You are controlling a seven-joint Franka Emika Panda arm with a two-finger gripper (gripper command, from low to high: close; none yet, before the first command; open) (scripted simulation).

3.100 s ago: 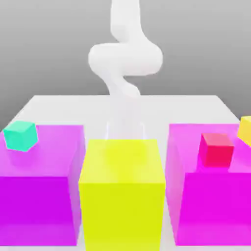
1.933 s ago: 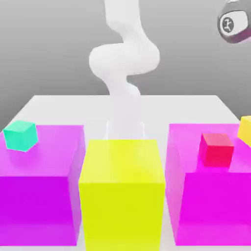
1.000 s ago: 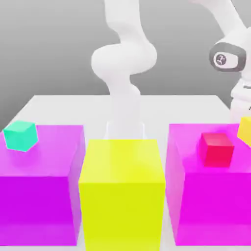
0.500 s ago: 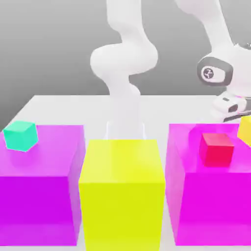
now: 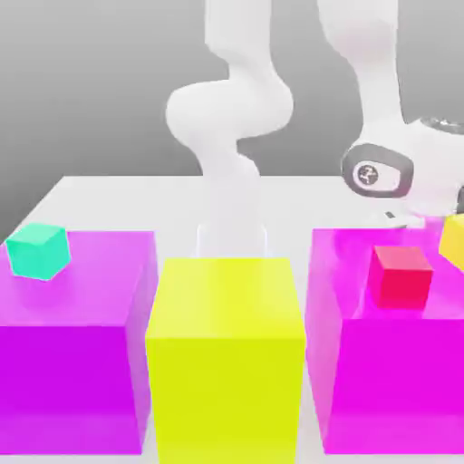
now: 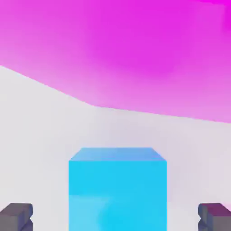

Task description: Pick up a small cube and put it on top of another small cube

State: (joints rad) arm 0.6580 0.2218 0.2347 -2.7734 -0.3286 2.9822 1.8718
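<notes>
In the exterior view, my arm (image 5: 379, 95) reaches down at two o'clock. The yellow cube (image 5: 455, 243), plain and bright, cut by the picture's edge, lies at three o'clock, just beside the red cube (image 5: 401, 277).

In the hand view, my gripper (image 6: 115, 217) is wide open and empty, fingers apart from a blue cube (image 6: 117, 194) between them. I judge I'm approaching for a pick; next: confirm which cube, line up, then close.
</notes>
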